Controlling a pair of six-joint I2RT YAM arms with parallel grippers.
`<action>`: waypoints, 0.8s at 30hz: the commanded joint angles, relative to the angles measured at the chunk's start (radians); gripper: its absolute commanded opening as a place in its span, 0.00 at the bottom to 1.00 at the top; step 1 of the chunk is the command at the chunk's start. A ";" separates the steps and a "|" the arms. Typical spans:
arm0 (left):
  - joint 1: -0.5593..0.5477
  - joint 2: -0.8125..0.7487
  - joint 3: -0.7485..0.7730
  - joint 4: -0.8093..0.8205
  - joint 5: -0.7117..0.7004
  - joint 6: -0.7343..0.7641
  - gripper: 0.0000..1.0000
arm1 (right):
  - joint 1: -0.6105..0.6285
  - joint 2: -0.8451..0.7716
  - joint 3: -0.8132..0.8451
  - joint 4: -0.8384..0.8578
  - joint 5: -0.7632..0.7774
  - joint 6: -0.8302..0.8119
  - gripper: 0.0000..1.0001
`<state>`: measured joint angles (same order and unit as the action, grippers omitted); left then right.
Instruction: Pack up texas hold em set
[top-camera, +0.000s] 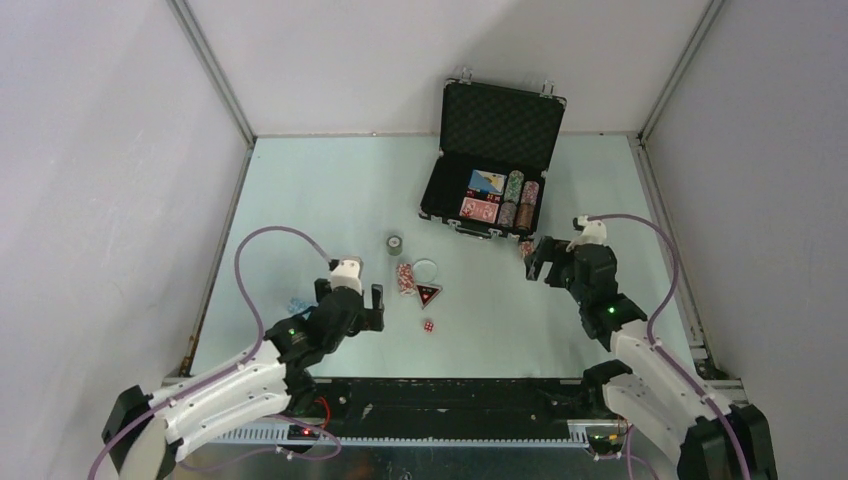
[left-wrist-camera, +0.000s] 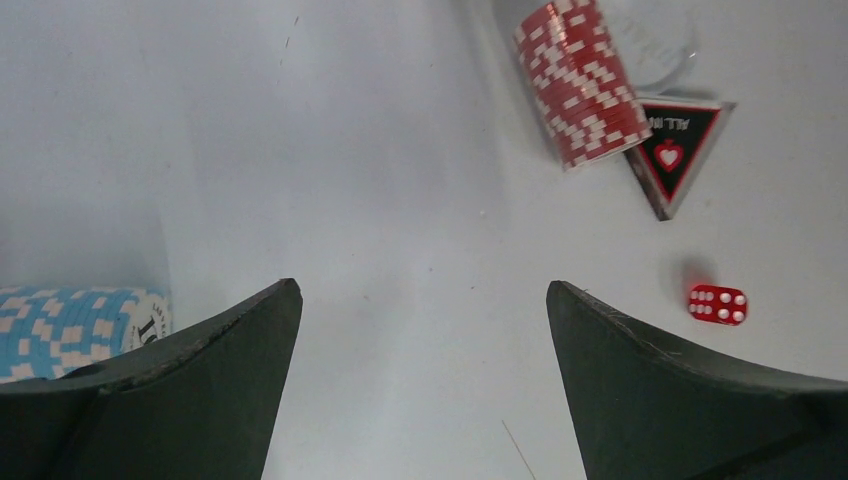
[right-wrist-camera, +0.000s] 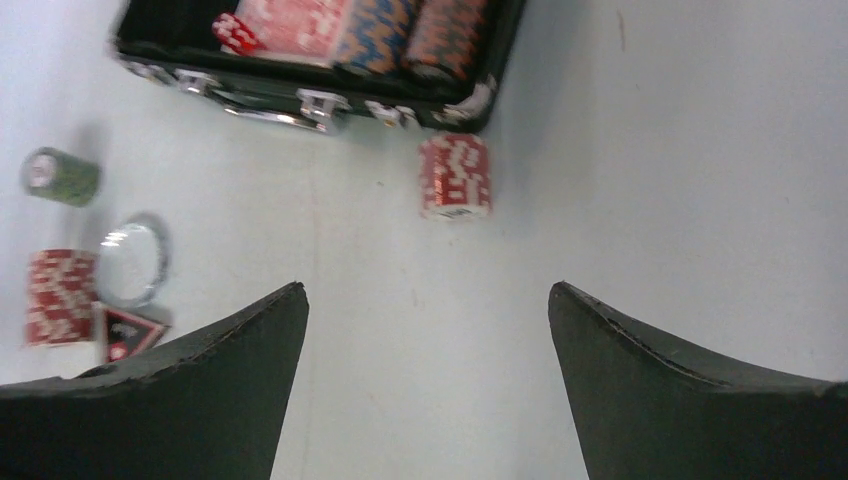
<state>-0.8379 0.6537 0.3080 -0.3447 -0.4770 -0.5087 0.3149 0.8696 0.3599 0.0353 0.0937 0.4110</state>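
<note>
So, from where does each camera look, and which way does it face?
Top external: above and behind the bases, faces down on table and open case; left arm and right arm show.
Left wrist: on the left arm, faces red stack, token, die; left fingers show.
Right wrist: on the right arm, faces the case; right fingers show.
All three share the token and the red stack beside it.

High overview; low wrist views share chips (left-wrist-camera: 580, 85).
</note>
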 joint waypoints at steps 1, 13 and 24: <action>-0.001 0.057 0.078 0.014 -0.054 -0.025 1.00 | 0.011 -0.114 0.121 -0.121 -0.035 0.008 0.95; 0.029 0.113 0.388 -0.189 0.112 -0.019 1.00 | 0.108 -0.180 0.182 -0.136 -0.046 -0.110 1.00; 0.323 0.293 0.518 -0.170 0.304 0.054 1.00 | 0.134 0.061 0.328 -0.143 -0.072 -0.112 1.00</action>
<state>-0.5827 0.9134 0.7776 -0.5400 -0.2535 -0.4797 0.4709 0.8928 0.6037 -0.1200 0.0257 0.3328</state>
